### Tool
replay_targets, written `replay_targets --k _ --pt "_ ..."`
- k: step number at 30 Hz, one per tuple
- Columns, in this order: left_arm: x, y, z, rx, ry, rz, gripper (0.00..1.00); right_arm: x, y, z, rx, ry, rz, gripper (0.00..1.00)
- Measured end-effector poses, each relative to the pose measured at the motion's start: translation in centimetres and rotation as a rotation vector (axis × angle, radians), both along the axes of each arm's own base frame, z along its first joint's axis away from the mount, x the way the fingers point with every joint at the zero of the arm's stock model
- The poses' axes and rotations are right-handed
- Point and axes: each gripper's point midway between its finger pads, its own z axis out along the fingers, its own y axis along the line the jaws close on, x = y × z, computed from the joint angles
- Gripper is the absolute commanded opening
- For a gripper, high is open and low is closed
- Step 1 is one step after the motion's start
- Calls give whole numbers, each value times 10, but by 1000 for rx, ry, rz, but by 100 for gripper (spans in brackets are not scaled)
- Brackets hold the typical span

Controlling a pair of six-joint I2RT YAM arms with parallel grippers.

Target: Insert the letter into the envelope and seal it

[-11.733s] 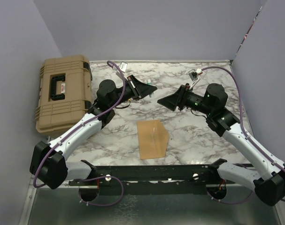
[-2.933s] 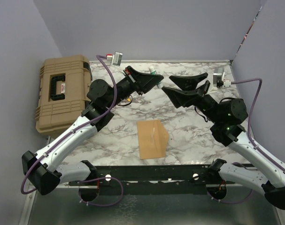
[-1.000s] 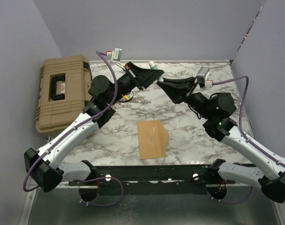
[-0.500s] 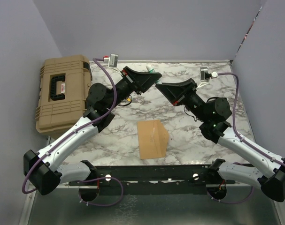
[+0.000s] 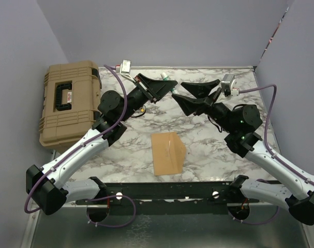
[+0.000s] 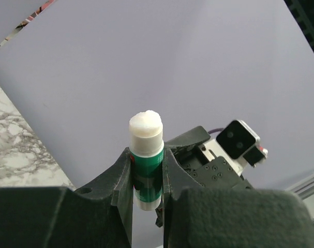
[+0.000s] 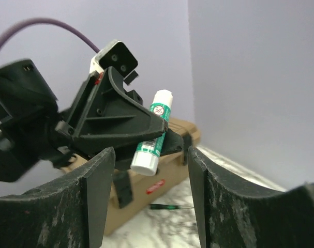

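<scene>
Sealing step, by the look of it — left gripper clamped on uncapped glue stick, held high. Right gripper jaws apart, empty, just beside stick. Envelope flat on table, well apart from both grippers, flap apparently unfolded; letter not separately visible. Next — close right gripper on stick.

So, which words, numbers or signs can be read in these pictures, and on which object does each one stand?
No text is legible in any view.
Glue stick: a small round sign on its green label; the print around it is too small to read.
Tan case: a red and white label by the handle, too blurred to read.
</scene>
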Motion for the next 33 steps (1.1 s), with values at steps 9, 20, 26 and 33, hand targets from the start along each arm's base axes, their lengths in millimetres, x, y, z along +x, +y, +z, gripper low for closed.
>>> replay_targets --k 9,20,26,33 --pt "9 4 2 -85 125 12 0 11 -8 -2 -170 -240 -151 60" --pt "11 5 4 -129 177 3 0 12 -9 5 -198 -332 -185 60" --pt "13 7 5 -137 182 12 0 15 -2 3 -197 -341 -167 60" --pt "15 7 6 -146 183 15 0 21 8 6 -187 -339 -147 46"
